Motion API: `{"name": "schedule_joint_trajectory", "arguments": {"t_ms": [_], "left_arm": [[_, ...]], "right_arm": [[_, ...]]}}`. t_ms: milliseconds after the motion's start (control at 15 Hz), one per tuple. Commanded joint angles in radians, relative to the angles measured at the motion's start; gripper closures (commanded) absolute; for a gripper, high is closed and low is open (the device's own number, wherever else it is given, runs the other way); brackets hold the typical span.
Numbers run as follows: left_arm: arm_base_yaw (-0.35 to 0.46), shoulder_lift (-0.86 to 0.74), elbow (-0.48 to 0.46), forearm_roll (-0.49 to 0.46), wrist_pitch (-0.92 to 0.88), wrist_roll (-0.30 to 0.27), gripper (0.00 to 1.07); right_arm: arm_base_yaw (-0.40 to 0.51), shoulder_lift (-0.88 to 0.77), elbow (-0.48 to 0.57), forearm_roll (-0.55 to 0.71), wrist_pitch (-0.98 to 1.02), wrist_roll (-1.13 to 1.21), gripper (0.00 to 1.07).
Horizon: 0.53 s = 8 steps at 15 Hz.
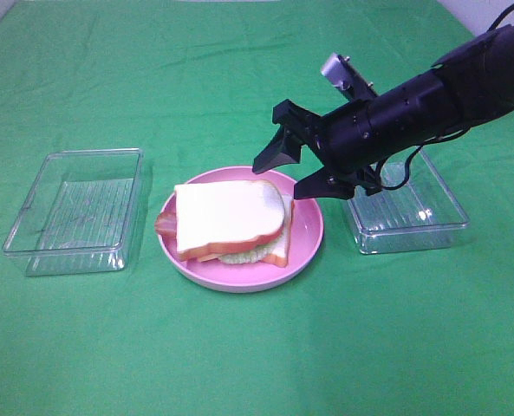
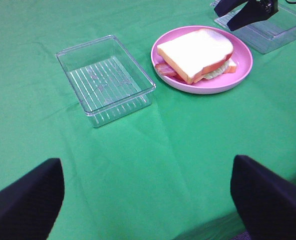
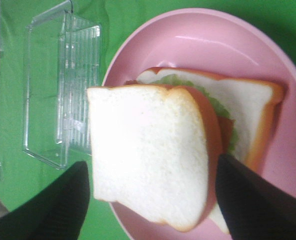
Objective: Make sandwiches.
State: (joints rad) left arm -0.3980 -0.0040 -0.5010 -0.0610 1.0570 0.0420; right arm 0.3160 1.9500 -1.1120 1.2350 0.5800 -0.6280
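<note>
1. Hovering just above the round pink plate point(image 1: 304, 251), the black right gripper point(image 1: 293, 173) has its fingers spread, holding nothing.
2. Stacked white-bread toy sandwich point(image 1: 230, 221) sits on that plate, between two clear plastic trays point(image 1: 74, 208).
3. Left gripper point(image 2: 148, 195) hangs well apart, fingers spread.

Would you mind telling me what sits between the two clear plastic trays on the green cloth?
In the exterior high view, the pink plate carrying the sandwich lies between the left tray and right tray.
</note>
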Motion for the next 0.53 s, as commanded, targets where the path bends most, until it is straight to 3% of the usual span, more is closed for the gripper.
{"name": "schedule_joint_trajectory", "arguments": {"t_ms": [67,533], "left_arm": [[-0.001,-0.024,0.001,0.002,-0.011,-0.004,0.21],[-0.001,-0.024,0.001,0.002,-0.011,-0.004,0.21]], "right_arm": [[0.003,-0.061,0.001,-0.208,-0.029,0.117,0.39],[0.003,-0.348,0.001,-0.784,0.097,0.374,0.39]]}}
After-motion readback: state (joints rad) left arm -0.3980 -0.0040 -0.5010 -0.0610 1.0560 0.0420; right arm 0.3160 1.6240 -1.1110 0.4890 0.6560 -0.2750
